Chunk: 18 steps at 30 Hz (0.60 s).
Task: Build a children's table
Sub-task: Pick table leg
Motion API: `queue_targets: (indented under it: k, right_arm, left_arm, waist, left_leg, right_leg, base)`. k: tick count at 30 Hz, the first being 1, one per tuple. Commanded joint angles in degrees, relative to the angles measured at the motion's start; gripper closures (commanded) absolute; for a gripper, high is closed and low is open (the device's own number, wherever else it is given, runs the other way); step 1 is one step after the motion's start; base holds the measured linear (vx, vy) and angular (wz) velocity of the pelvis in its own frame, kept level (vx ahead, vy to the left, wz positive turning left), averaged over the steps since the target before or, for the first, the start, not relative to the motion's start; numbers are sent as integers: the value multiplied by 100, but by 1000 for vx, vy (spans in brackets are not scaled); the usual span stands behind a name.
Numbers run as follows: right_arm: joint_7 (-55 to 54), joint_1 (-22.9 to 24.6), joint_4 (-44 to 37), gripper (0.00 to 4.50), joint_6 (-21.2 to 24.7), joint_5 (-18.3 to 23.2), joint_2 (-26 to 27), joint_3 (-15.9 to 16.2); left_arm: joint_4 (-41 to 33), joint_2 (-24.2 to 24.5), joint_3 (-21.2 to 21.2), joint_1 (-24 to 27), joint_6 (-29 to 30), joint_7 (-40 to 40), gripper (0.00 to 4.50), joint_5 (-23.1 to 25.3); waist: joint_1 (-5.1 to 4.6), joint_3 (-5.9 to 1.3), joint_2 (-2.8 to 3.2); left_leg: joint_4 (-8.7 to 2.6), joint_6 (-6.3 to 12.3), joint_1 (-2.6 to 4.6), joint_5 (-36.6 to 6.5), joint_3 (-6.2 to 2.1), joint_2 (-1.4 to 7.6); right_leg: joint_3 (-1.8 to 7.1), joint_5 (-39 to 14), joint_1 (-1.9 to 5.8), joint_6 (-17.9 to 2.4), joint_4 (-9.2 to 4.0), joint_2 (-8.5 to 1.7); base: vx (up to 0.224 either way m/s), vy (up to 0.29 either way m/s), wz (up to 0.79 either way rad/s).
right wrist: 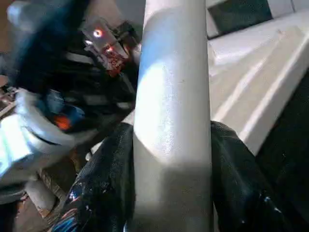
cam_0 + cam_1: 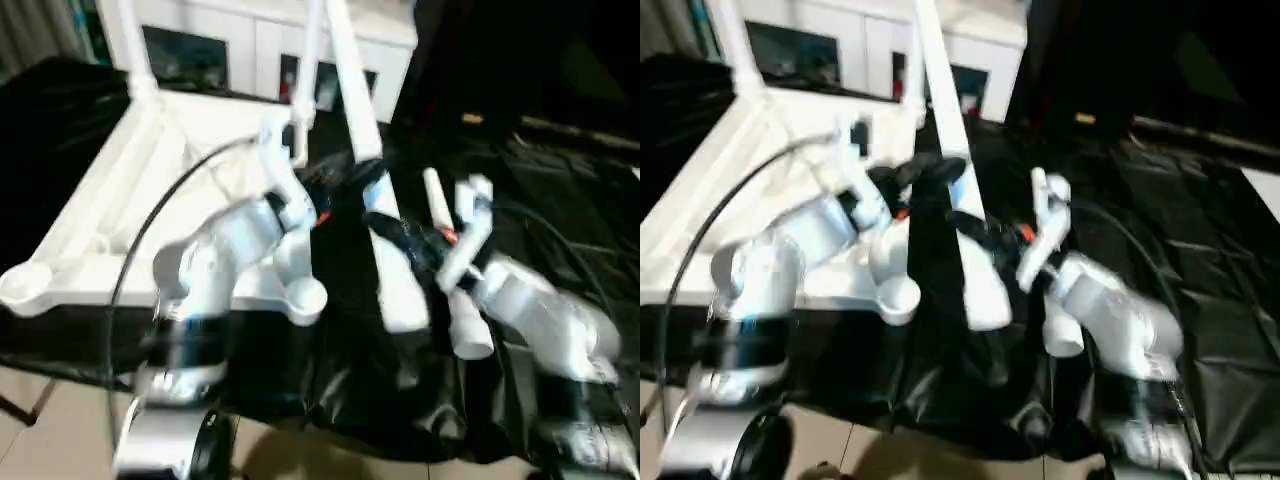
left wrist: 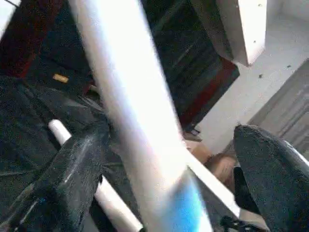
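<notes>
A: Where do we stand with the children's table [image 2: 150, 190]?

B: Its top lies upside down on the black-sheeted table [image 2: 1200, 300], and the loose leg [image 2: 385, 225] slants up just beside the top's near corner socket [image 2: 305, 297], its long axis leaning up and away from that socket toward the cabinet [image 2: 250, 40].

A: And our grippers?

B: Our right gripper [image 1: 169, 183] is closed around the leg low down; the wrist view shows both black fingers [image 1: 101, 183] pressed against the tube. Our left gripper [image 3: 164, 159] stands wide, its fingers on either side of the same leg higher up, not yet pinching it.

A: So which way must the leg go?

B: We judge its lower end has to swing toward the near corner socket, which sits just to the left of it. The right gripper is nearer that end and carries it.

A: Anything in the way?

B: Our left forearm [image 2: 225, 245] and its black cable [image 2: 150, 230] cross above the top right by that socket, and another white tube [image 2: 437, 205] lies just beyond the right gripper.
</notes>
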Motion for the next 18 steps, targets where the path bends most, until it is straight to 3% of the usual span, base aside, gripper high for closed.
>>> queue_targets:
  k: [1, 6, 7, 12, 13, 15, 16, 18]
  right_arm:
    - [-30, 55, -349, 270, 102, 161, -18, -46]
    - [-105, 174, -577, 270, 113, 248, -75, 53]
    - [-125, 188, -627, 270, 116, 258, -79, 72]
    - [-422, 149, -765, 270, -163, -126, -72, 229]
    - [-524, 105, -800, 270, -240, -232, -41, 289]
    - [-662, 35, -871, 270, -329, -352, 12, 450]
    - [-702, 4, -893, 270, -371, -413, 29, 535]
    - [-740, -34, -899, 270, -417, -490, 46, 633]
  left_arm:
    - [16, -88, 16, -179, 167, -45, 0, -264]
    - [48, -104, 25, -192, 244, -9, 0, -296]
    - [64, -96, 15, -189, 251, 6, 17, -269]
    - [155, -154, 97, -201, 99, 569, 56, -19]
    - [129, -152, 108, -202, 78, 703, 73, 5]
    - [6, -168, 138, -149, 105, 851, 79, -11]
    - [-69, -175, 138, -111, 128, 870, 86, -25]
    - [-155, -185, 138, -66, 157, 880, 108, -47]
  waist:
    - [19, -374, 67]
    - [10, -375, 58]
    - [3, -379, 59]
    - [-5, -392, 35]
    - [-7, -398, 7]
    - [-7, -400, 16]
    - [-11, -399, -26]
    - [-18, -391, -6]
  left_leg:
    - [-393, -6, 73, -517, -78, 269]
    - [-407, -80, 57, -556, -93, 270]
    - [-406, -90, 53, -546, -93, 269]
    - [-402, -112, 45, -379, -99, 271]
    - [-399, -94, 49, -363, -95, 273]
    - [-390, -84, 45, -279, -92, 265]
    - [-386, -68, 43, -259, -86, 263]
    - [-390, -57, 38, -262, -88, 264]
  right_leg:
    - [272, -754, 312, -903, -494, -471]
    - [263, -821, 318, -807, -509, -466]
    - [263, -816, 318, -784, -509, -466]
    - [256, -500, 324, -770, -482, -467]
    - [258, -472, 327, -777, -478, -469]
    - [259, -373, 328, -814, -461, -469]
    - [258, -360, 330, -812, -465, -469]
    - [258, -384, 328, -813, -457, -472]
  base:
    - [0, 0, 0]
    - [0, 0, 0]
    - [0, 0, 0]
    - [0, 0, 0]
    - [0, 0, 0]
    - [0, 0, 0]
    - [0, 0, 0]
    - [0, 0, 0]
